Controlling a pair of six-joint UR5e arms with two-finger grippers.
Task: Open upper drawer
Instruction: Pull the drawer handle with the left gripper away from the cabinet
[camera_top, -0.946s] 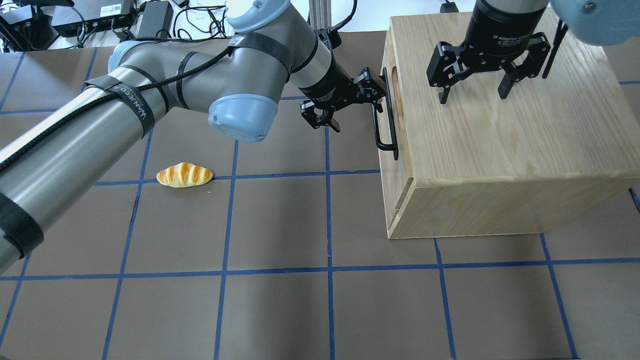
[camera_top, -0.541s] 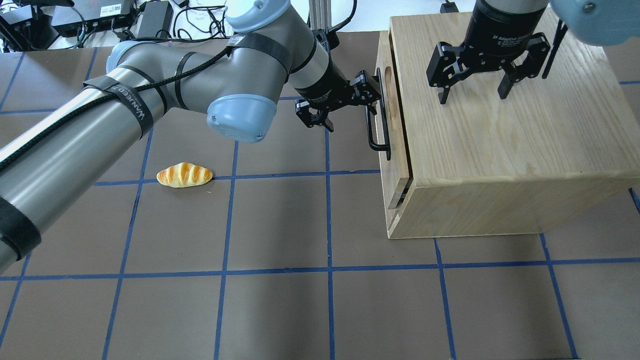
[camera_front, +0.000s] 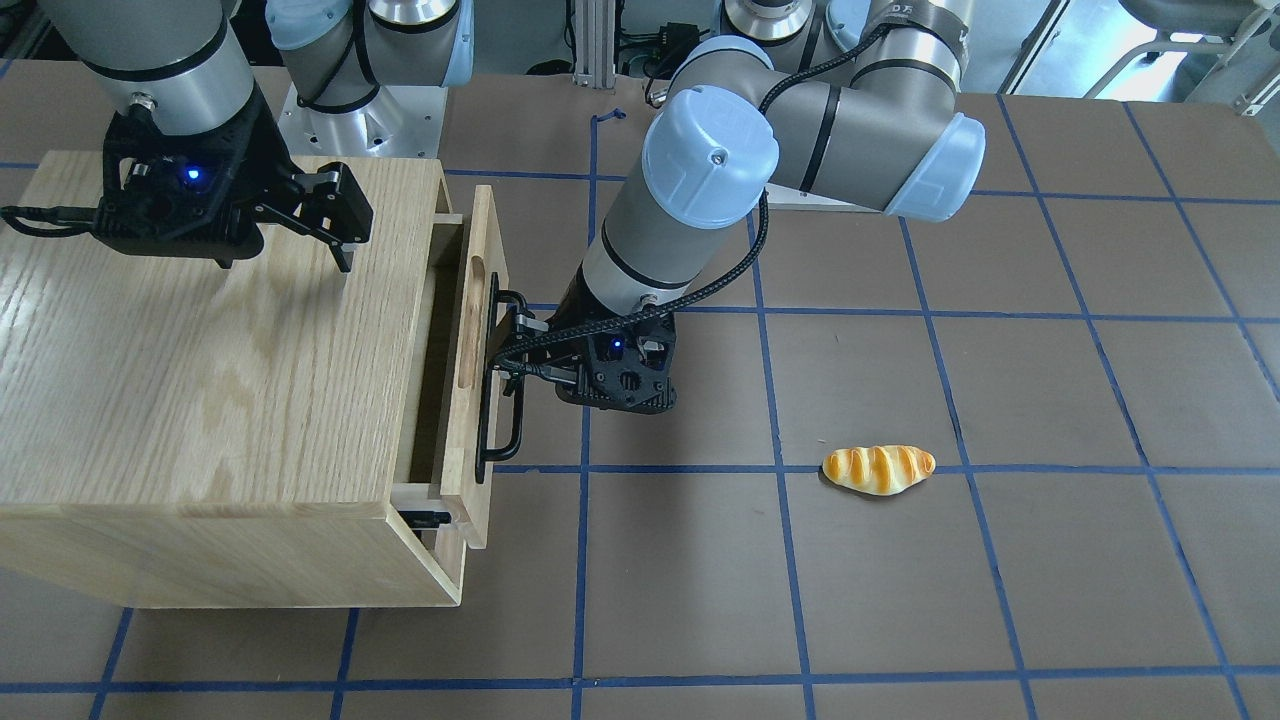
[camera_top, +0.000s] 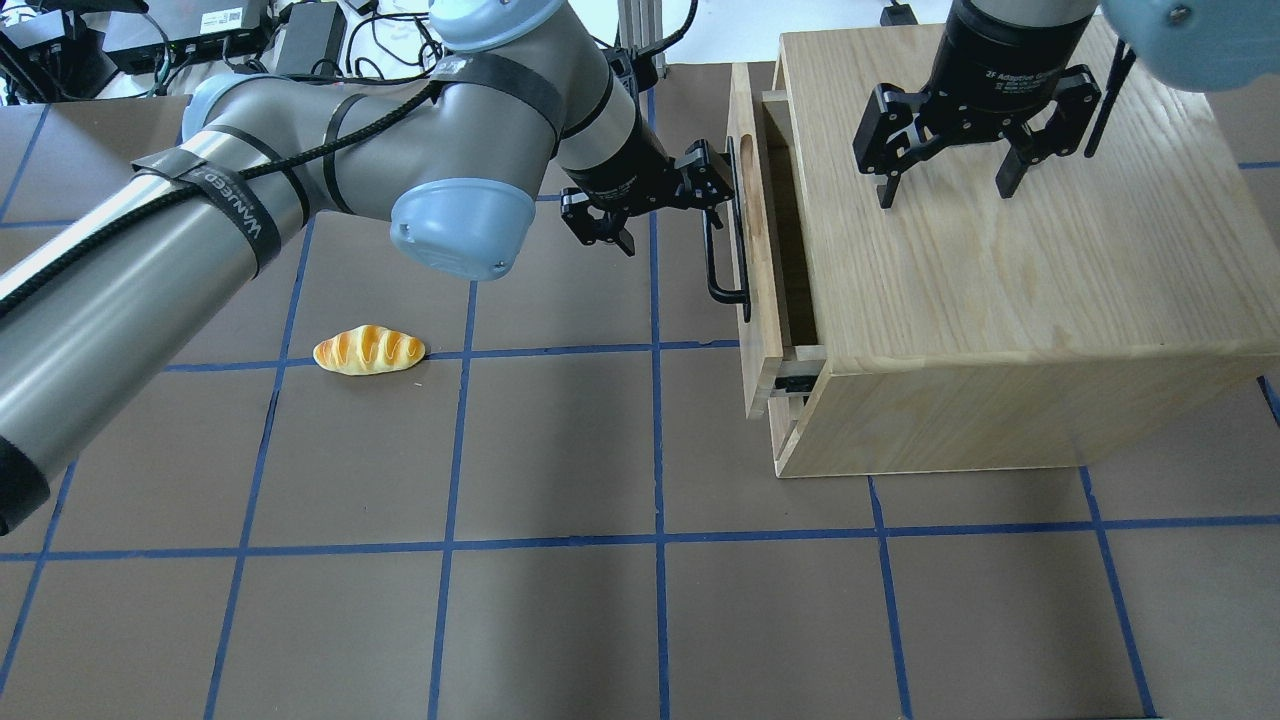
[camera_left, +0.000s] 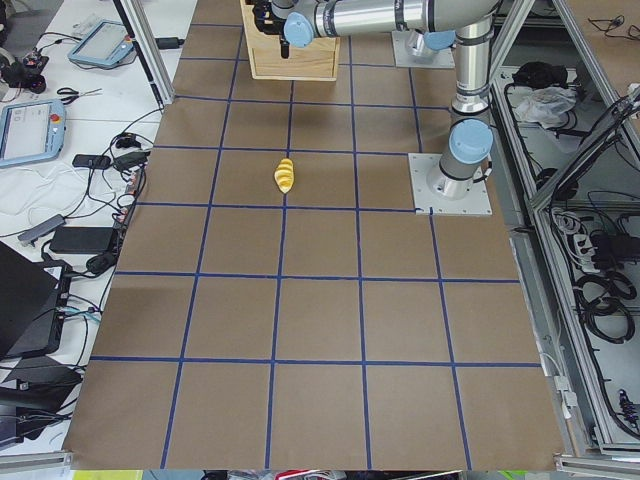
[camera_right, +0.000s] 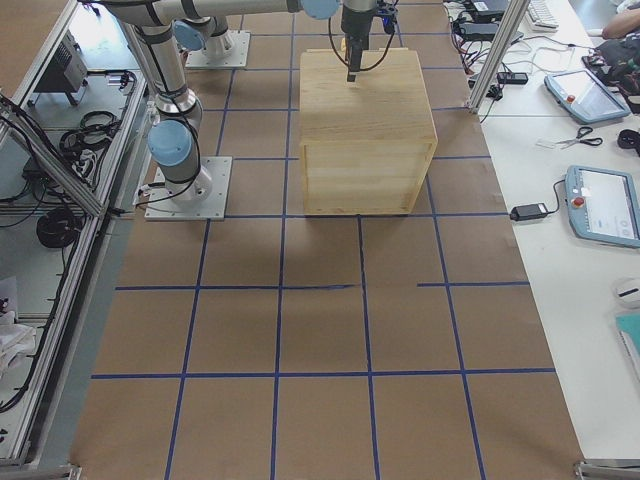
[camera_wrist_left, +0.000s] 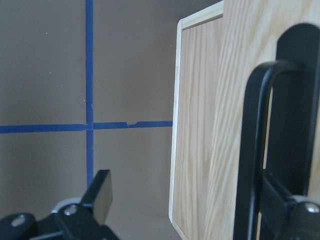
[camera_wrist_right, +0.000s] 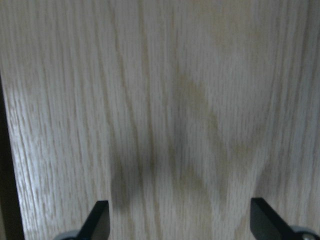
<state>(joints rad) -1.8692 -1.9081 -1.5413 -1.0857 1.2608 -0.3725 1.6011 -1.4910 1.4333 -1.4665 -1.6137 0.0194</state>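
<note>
Partly out of the cabinet (camera_top: 1000, 280) near the bench's middle, the upper drawer (camera_top: 752, 250) has its handle (camera_top: 722, 250) hooked by the left gripper (camera_top: 673, 220), fingers apart; the right gripper (camera_top: 945, 190) hangs spread above the cabinet.

Pale-wood upper drawer (camera_top: 752, 250) partly out; black bar handle (camera_top: 722, 240)

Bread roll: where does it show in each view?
Front-facing: bread roll lower right, on a blue tape line.
Overhead: bread roll left of centre.
Exterior left: bread roll upper middle.
Exterior right: absent.
Left wrist: absent.
Right wrist: absent.
Shared landmark: the oak cabinet.
</note>
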